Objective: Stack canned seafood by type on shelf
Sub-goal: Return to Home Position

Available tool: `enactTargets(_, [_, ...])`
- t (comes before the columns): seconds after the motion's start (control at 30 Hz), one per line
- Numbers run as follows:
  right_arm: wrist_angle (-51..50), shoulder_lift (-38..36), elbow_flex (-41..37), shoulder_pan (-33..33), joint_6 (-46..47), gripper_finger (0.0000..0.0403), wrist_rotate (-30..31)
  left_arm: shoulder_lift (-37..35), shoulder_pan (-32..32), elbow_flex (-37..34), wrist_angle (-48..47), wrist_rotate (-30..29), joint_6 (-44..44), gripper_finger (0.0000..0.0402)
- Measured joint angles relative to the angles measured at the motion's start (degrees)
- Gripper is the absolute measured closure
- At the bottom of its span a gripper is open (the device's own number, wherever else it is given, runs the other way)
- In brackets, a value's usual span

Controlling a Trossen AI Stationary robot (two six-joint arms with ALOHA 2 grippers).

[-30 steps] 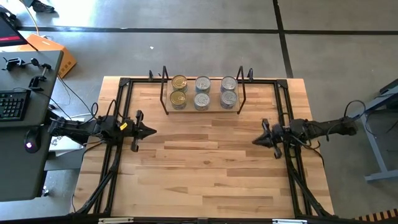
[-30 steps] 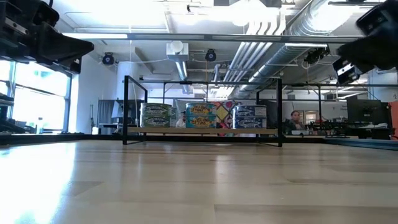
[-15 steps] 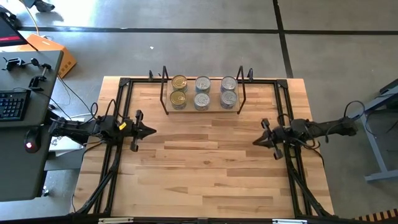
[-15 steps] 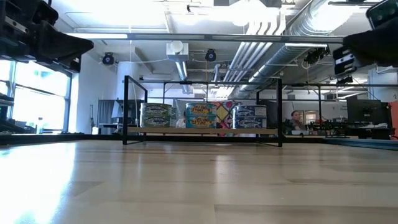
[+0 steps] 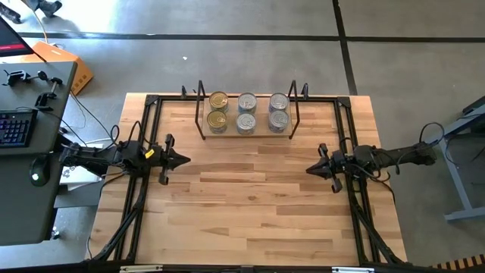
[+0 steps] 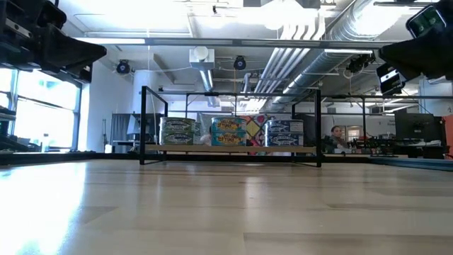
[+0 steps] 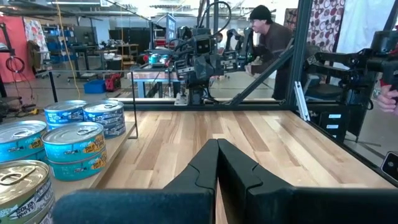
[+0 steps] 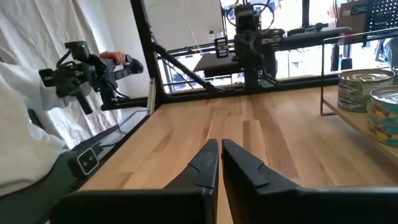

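I judge the sorting done: the cans (image 5: 246, 112) stand in three columns on the shelf (image 5: 260, 134) at the table's far edge. My left gripper (image 5: 184, 160) and right gripper (image 5: 309, 170) hover closed, empty. Next I only park both arms.

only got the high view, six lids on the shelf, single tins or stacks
observer: stacks, the low view shows the canned seafood two tins high on the shelf
operator: sorted by label
observer: looks so, low view shows three kinds side by side, pale at one end, yellow and blue in the middle, blue and white at the other
operator: tools holding anything
observer: no, the wrist views show the left tool and right tool shut and empty
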Motion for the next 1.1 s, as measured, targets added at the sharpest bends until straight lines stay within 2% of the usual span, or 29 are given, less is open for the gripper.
enactTargets(0.6, [-0.2,-0.1,0.0,0.0,-2.3,0.0391,-1.0,0.0,-2.7,0.0,0.0,0.0,0.0,0.0401])
enactTargets(0.8, [-0.3,-0.1,0.0,0.0,-1.9,0.0391,1.5,0.0,-2.7,0.0,0.0,0.0,0.0,0.0401])
enactTargets(1.1, [-0.3,-0.1,0.0,0.0,-2.0,0.0391,1.8,0.0,-2.7,0.0,0.0,0.0,0.0,0.0401])
